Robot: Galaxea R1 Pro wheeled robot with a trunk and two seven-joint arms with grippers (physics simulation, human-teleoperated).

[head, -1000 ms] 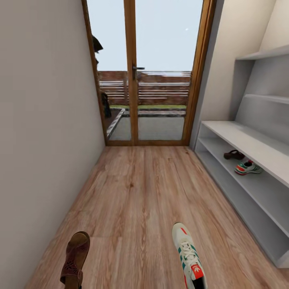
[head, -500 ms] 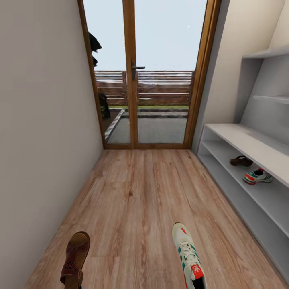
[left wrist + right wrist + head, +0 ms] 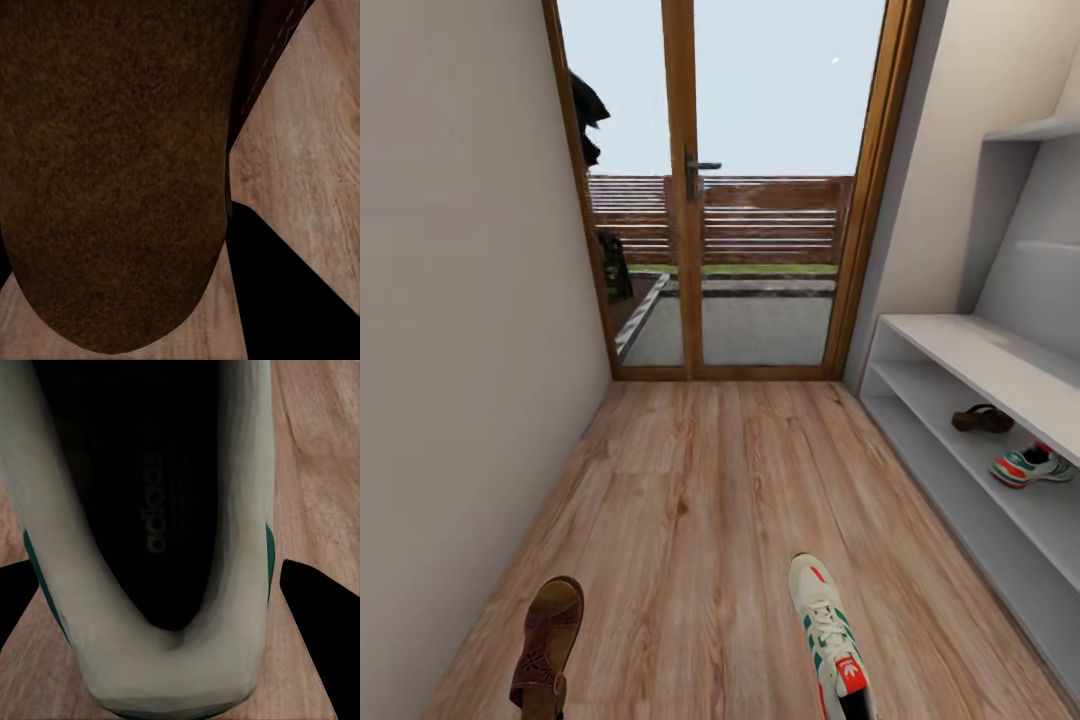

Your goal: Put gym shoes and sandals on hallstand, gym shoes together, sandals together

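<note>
A brown sandal (image 3: 547,640) hangs low over the corridor floor (image 3: 710,480), held at its heel by my left gripper (image 3: 553,712); its mottled footbed (image 3: 112,165) is close up in the left wrist view. An off-white gym shoe (image 3: 827,630) with green stripes is held the same way by my right gripper (image 3: 853,706); a dark finger (image 3: 322,615) stands on each side of its heel (image 3: 165,660). On the hallstand (image 3: 980,352) at the right, a second sandal (image 3: 981,419) and a second gym shoe (image 3: 1030,466) lie side by side on a shelf.
A wood-framed glass door (image 3: 680,200) closes the corridor's far end. A plain wall (image 3: 460,350) runs along the left. Grey floating shelves (image 3: 1040,130) hang above the hallstand. Bare plank floor stretches between me and the door.
The whole view has shifted: the door has come closer and the hallstand has slid right, so the camera moved. Both held shoes keep their places in the picture.
</note>
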